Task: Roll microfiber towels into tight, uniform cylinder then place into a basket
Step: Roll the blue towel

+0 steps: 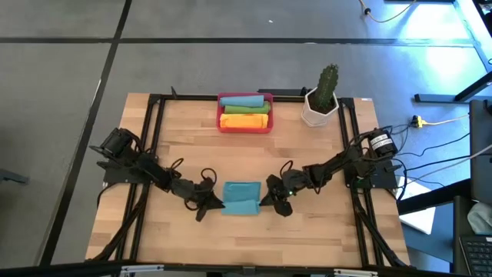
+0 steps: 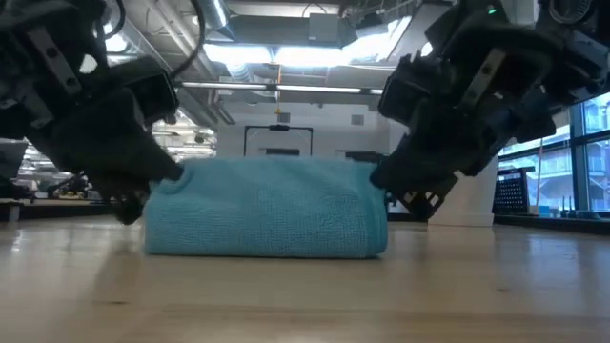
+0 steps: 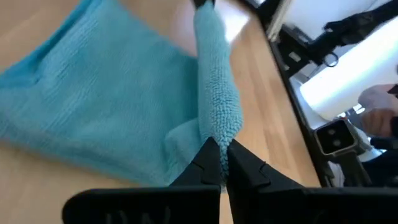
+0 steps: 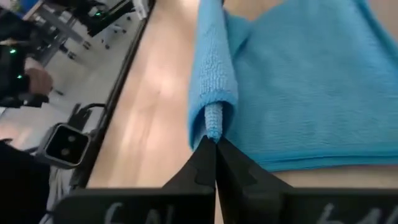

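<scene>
The red basket (image 1: pixel 245 123) sits at the far edge of the table (image 1: pixel 184 161), in the middle. Three rolled towels lie in it side by side: a blue roll (image 1: pixel 244 101) at the back, a green roll (image 1: pixel 245 110) in the middle and an orange roll (image 1: pixel 244 121) at the front. Each roll lies with its long side going left to right. Just to the right of the basket stands a white pot (image 1: pixel 317 112) with a cactus (image 1: pixel 327 83) in it. Near the front of the table lies a teal towel (image 1: pixel 241 198), partly rolled. The rolled part is the front edge, and it runs left to right between the two arms, like the rolls in the basket. The rest of the towel lies flat behind it. The left gripper (image 3: pixel 217 163) is at the left end of the roll, and its fingers are pressed together on the tip of the cloth. The right gripper (image 4: pixel 214 154) is at the right end, and its fingers are pinched tight on that tip too. From low down, the towel looks like a thick bundle resting on the table with a gripper at each end.
</scene>
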